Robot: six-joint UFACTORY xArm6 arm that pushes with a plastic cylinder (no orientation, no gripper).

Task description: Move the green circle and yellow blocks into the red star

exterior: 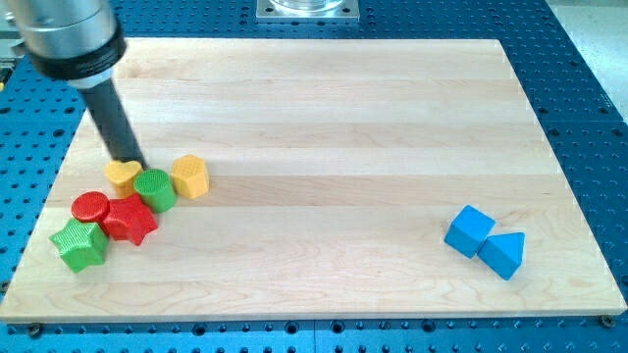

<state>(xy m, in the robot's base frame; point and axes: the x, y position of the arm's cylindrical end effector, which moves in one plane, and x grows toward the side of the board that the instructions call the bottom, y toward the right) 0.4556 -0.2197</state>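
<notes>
Our tip [132, 160], bare rod holding nothing, touches the yellow heart [122, 176]; green circle [155, 189] abuts red star [130, 219]; yellow hexagon [190, 176] adjacent.

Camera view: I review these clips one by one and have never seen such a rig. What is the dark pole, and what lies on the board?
The pole is the end of a robot arm. It has no gripper, only a straight dark rod whose lower end, my tip, slides over the wooden board and pushes blocks; nothing is held. There is one camera, looking down on the board at a slant.

At the view's lower left lies a cluster: a yellow heart right by my tip, a green circle beside it, a yellow hexagon, a red circle, a red star and a green star. At the lower right sit a blue cube and a blue triangle, touching.
</notes>
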